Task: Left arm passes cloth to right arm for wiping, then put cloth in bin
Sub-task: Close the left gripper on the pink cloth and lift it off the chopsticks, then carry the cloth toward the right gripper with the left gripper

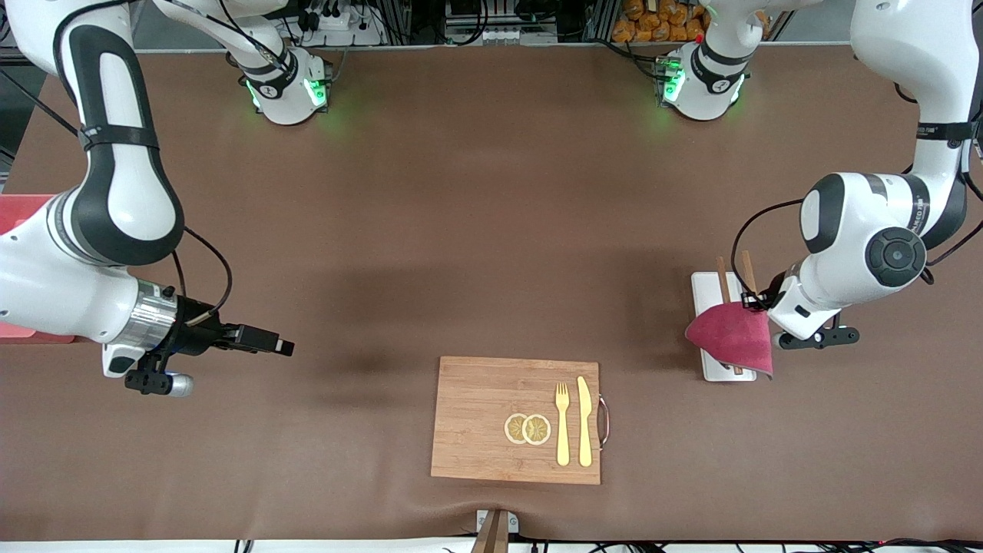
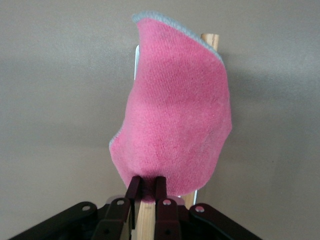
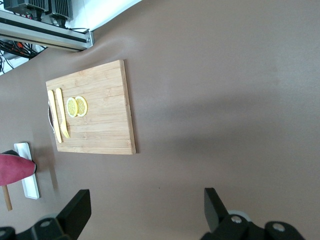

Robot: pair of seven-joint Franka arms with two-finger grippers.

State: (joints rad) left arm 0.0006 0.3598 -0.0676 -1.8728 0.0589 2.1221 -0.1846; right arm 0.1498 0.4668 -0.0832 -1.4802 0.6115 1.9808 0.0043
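Left gripper [image 2: 146, 187] closing on cloth – right gripper [image 3: 145, 210] wide, waiting.

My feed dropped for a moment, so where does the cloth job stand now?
Done: the left gripper has reached the cloth at one edge, and it hangs over the white tray. In hand: closing the left gripper on it. Left: the right gripper waits open over bare table, so the handover, wiping and the drop into the bin all remain.
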